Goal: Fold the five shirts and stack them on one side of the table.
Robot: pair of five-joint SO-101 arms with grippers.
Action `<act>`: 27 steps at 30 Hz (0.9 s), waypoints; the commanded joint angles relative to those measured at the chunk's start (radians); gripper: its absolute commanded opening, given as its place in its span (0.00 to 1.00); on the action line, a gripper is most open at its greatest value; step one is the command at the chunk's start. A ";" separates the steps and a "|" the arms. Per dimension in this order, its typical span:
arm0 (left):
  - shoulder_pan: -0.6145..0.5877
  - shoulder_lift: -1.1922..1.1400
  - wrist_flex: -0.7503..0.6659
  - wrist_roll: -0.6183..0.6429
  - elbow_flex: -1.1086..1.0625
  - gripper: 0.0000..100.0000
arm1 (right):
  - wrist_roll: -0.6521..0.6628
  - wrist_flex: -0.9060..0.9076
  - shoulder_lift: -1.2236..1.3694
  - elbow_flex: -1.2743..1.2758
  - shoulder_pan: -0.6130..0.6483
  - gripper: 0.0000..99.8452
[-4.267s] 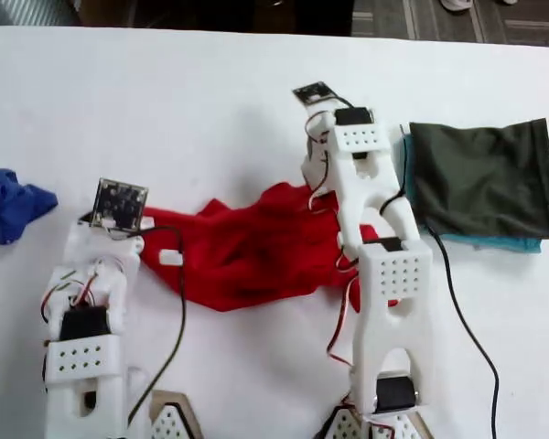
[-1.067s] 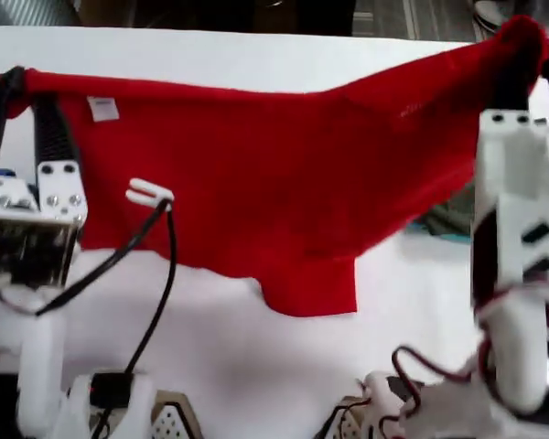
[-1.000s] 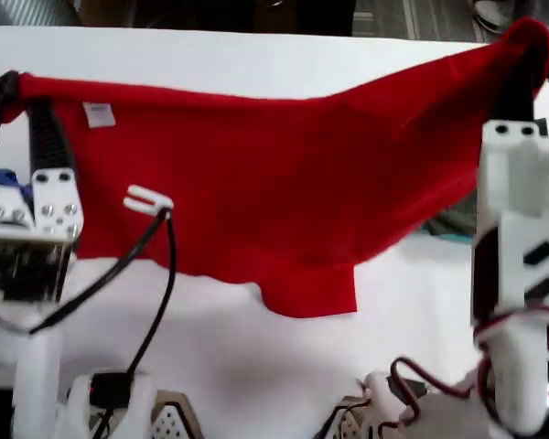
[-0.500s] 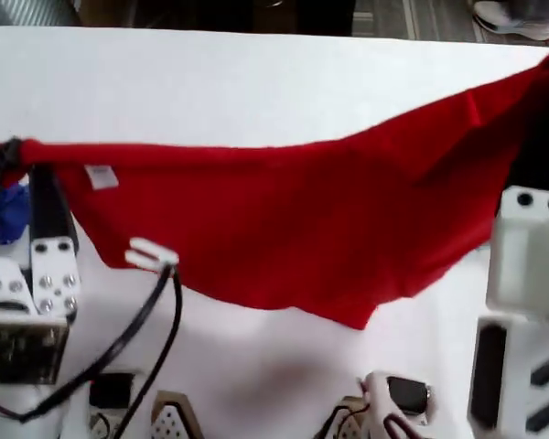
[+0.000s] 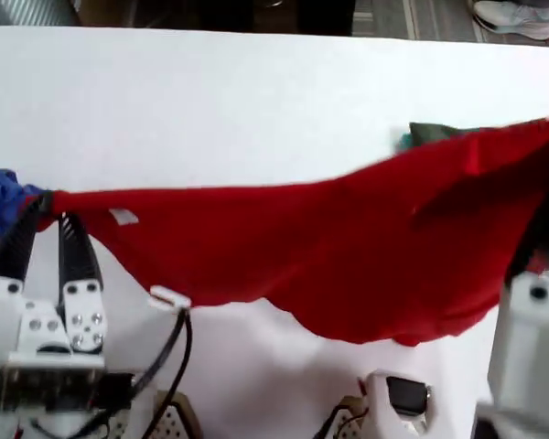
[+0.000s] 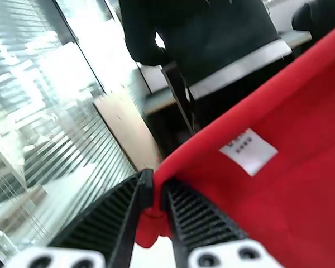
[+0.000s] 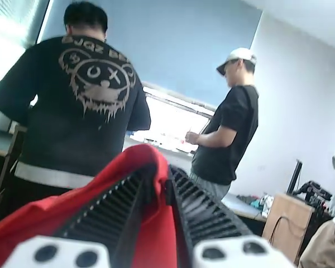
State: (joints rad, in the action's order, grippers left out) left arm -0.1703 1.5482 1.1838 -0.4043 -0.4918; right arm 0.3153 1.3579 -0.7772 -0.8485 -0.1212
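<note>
Red shirt (image 5: 348,247) hangs stretched over the tabletop (image 5: 210,91), pulled back from its far edge since a second ago. Left gripper (image 6: 154,190) and right gripper (image 7: 159,170) each clamp an upper corner of it.

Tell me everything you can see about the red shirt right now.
The red shirt is soft, plain red fabric, spread wide and held up over the white table. The left hand pinches one top corner and the right hand the opposite one, both shut on the cloth. Its top edge sags slightly between them, and the lower edge hangs in loose folds. A small white label sits near the left hand's corner. Whether the hem touches the table cannot be told.
</note>
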 commanded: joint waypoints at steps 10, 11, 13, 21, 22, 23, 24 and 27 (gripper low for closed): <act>0.003 0.021 0.068 0.000 0.124 0.03 | -0.064 -0.008 -0.067 0.034 -0.004 0.02; 0.003 0.021 0.057 0.000 0.101 0.03 | -0.091 -0.012 -0.054 0.054 -0.004 0.02; 0.003 0.021 0.015 0.000 0.045 0.03 | -0.118 -0.015 -0.022 0.097 -0.004 0.02; 0.003 0.020 -0.242 -0.005 -0.214 0.03 | -0.118 -0.094 0.128 0.250 0.110 0.02; 0.003 0.020 -0.275 -0.005 -0.248 0.03 | -0.118 -0.116 0.150 0.275 0.120 0.02; 0.003 0.018 -0.308 -0.005 -0.280 0.03 | -0.118 -0.142 0.170 0.301 0.125 0.02; 0.003 0.017 -0.342 -0.005 -0.309 0.03 | -0.118 -0.170 0.193 0.328 0.127 0.02; 0.003 -0.046 -0.440 -0.005 -0.366 0.03 | -0.118 -0.246 0.263 0.410 0.128 0.02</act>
State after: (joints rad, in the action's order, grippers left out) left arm -0.1703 1.5558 0.8447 -0.4043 -0.8263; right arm 0.2018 1.1861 -0.5777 -0.4895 -0.0015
